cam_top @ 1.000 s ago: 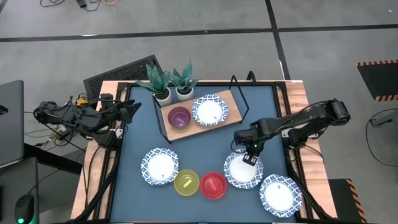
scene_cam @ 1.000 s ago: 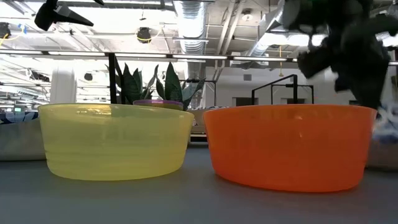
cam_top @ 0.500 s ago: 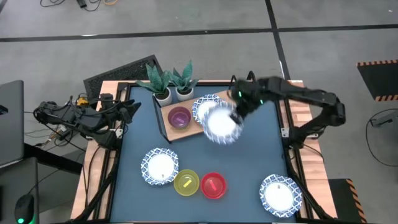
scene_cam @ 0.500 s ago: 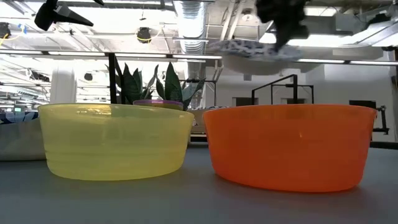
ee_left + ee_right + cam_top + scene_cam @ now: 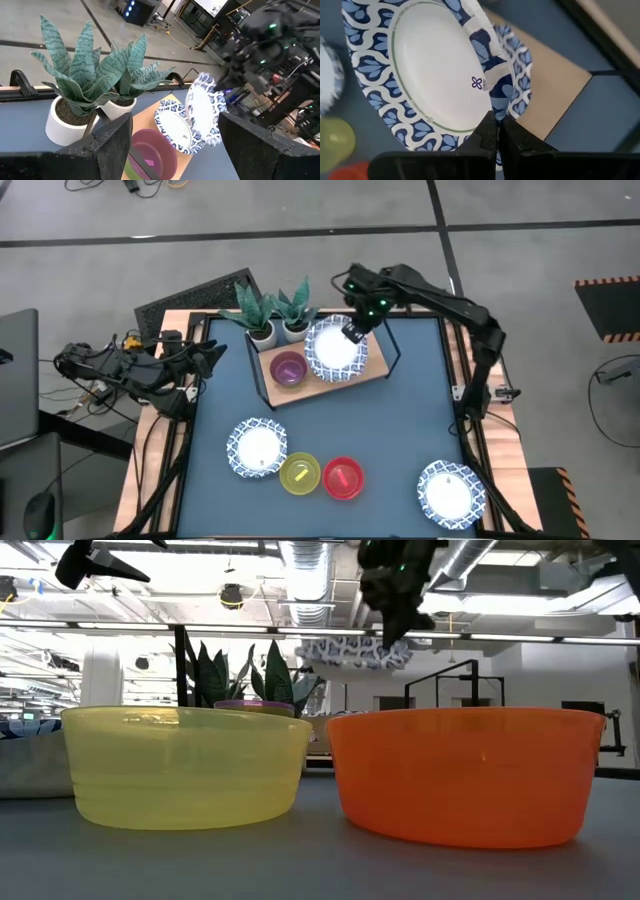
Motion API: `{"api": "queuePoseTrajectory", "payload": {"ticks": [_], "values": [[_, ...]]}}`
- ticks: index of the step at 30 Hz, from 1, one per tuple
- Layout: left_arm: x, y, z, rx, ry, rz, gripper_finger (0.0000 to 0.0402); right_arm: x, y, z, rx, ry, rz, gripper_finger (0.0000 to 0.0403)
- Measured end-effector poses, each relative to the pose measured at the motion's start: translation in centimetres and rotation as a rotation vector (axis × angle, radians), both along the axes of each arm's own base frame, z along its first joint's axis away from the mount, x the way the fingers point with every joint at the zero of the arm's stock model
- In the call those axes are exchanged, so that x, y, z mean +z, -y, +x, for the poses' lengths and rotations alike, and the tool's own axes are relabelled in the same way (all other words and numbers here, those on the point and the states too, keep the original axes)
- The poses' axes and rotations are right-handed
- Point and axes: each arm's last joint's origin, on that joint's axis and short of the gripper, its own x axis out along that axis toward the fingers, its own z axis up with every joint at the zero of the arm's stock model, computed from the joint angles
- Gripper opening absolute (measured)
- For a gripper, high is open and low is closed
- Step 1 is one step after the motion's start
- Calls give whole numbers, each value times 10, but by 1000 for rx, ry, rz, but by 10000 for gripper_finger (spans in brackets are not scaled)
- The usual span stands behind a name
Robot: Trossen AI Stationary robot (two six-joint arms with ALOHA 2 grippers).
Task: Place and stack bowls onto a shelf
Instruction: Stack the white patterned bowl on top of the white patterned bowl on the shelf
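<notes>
My right gripper [image 5: 352, 332] is shut on a white bowl with a blue patterned rim [image 5: 333, 350], which it holds in the air over the wooden shelf [image 5: 374, 367]. A second blue-rimmed bowl [image 5: 521, 95] rests on the shelf board right beneath it. The purple bowl [image 5: 288, 369] sits on the shelf beside them. Near the table's near edge stand a blue-rimmed bowl [image 5: 257, 448], the yellow bowl [image 5: 300, 474], the red bowl [image 5: 343, 478] and another blue-rimmed bowl [image 5: 451, 491]. My left gripper [image 5: 214, 356] waits open at the table's left edge. My right gripper pinches the bowl's rim [image 5: 498, 100] between its two shut fingers [image 5: 487, 131], on the bowl's far right side. The fingers come down on it from above, and the rim is creased where they close. The bowl [image 5: 355, 652] hangs tilted, lifted clear above the shelf.
Two small white pots with spiky green plants [image 5: 272, 313] stand at the shelf's far left corner. The shelf's thin black wire frame [image 5: 392, 342] rises beside the held bowl. In the low view the yellow bowl [image 5: 185, 765] and the red bowl [image 5: 465, 775] fill the foreground.
My right gripper has lifted a blue-rimmed bowl off the table's near right part. It has carried it up, toward the far edge and to the left, from beside the red bowl to above the bowl on the shelf. The bowl is tilted now.
</notes>
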Motion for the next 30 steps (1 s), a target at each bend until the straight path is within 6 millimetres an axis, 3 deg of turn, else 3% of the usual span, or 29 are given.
{"api": "queuePoseTrajectory", "payload": {"ticks": [6, 18, 30], "values": [[0, 0, 0, 1, 4, -5, 279, -22, 8, 9, 58, -103, 40, 25], [0, 0, 0, 4, 5, -4, 279, -21, 25, 3, 28, -67, 20, 25], [0, 0, 0, 6, 5, -3, 279, -29, 26, 6, 63, -35, 51, 25]]}}
